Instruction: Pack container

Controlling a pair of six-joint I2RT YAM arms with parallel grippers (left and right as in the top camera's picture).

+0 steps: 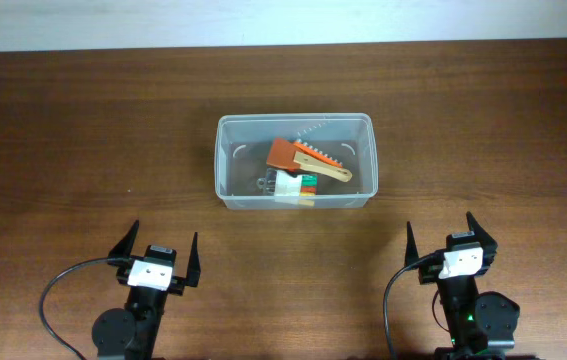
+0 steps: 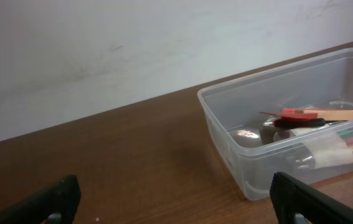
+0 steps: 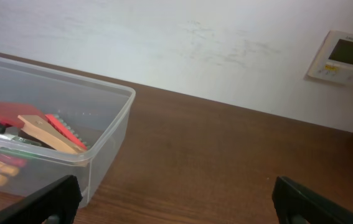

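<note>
The container [image 1: 221, 165] sits in the middle of the table [image 1: 73, 130], well apart from both arms, with an orange toothed scraper [image 1: 303, 158] and a taped marker bundle [image 1: 296, 185] lying inside. Down at the near left, the left gripper [image 1: 165, 232] is spread wide, holding nothing. Over on the right, the right gripper [image 1: 440, 223] gapes just as wide, empty too.

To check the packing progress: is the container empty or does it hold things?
Not empty: the container holds a red tool and a small coloured pack.
</note>
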